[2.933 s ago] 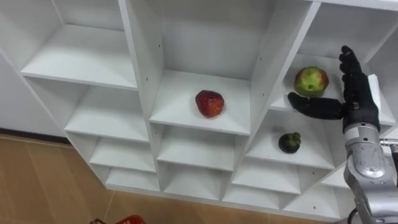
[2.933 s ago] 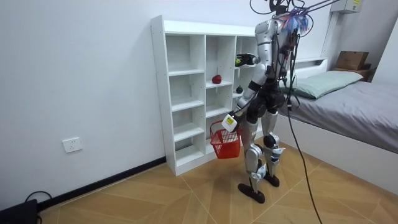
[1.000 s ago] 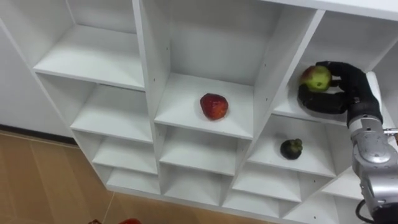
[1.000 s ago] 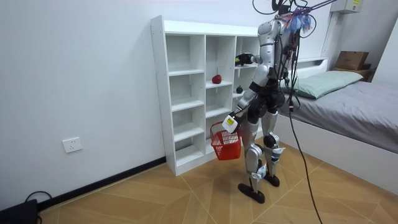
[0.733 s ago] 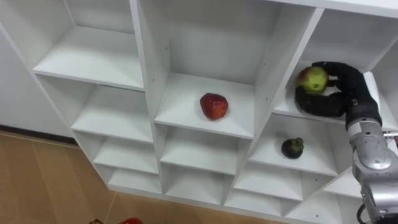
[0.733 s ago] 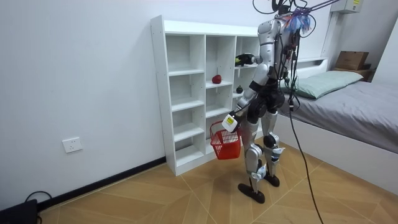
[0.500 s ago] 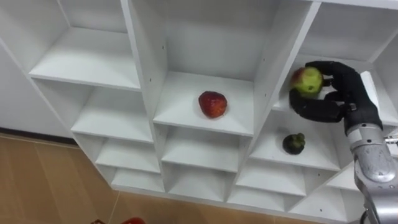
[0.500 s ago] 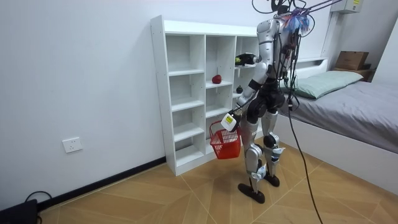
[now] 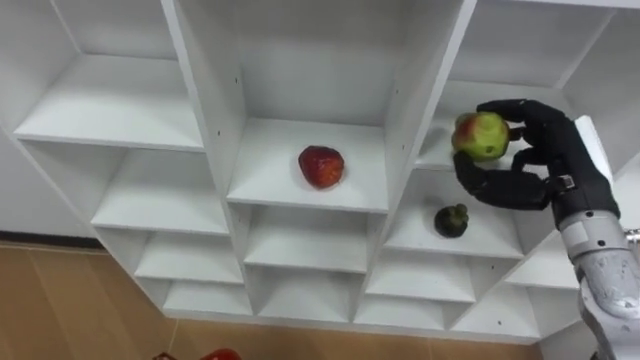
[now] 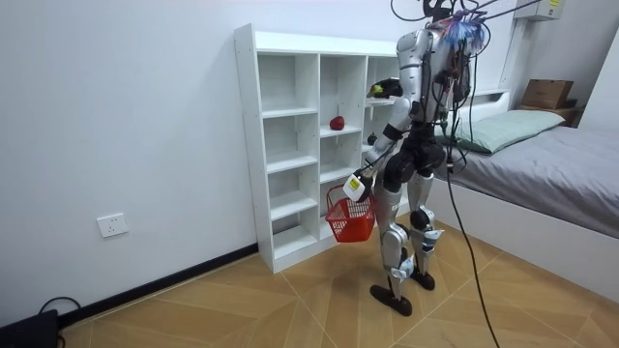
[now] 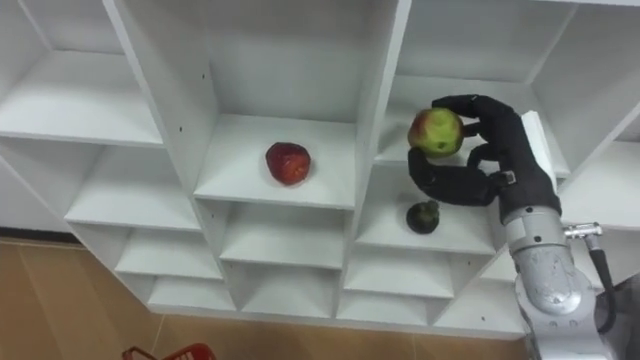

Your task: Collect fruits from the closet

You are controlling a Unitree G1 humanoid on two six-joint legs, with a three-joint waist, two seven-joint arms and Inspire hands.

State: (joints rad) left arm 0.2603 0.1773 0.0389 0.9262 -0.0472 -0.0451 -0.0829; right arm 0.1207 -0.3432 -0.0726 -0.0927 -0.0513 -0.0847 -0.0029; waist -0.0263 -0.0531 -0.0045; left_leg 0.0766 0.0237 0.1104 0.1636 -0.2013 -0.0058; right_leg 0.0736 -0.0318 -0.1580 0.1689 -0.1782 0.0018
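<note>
White closet (image 9: 200, 110) shelves carried three fruits in all, one of them in the robot's grasp. The right hand (image 9: 548, 160) had its fingers (image 9: 520, 108) and thumb curled round the one green-and-red apple (image 9: 479, 135), held at the front edge of a shelf in the right column. One red fruit (image 9: 320, 166) sat near the middle of a shelf in the centre column, and one dark fruit (image 9: 452, 220) sat on the right column's next shelf down, below the apple. The robot stood facing the closet, one red basket (image 10: 350, 219) hanging at its left hand (image 10: 358, 184); that hand's grip could not be told.
</note>
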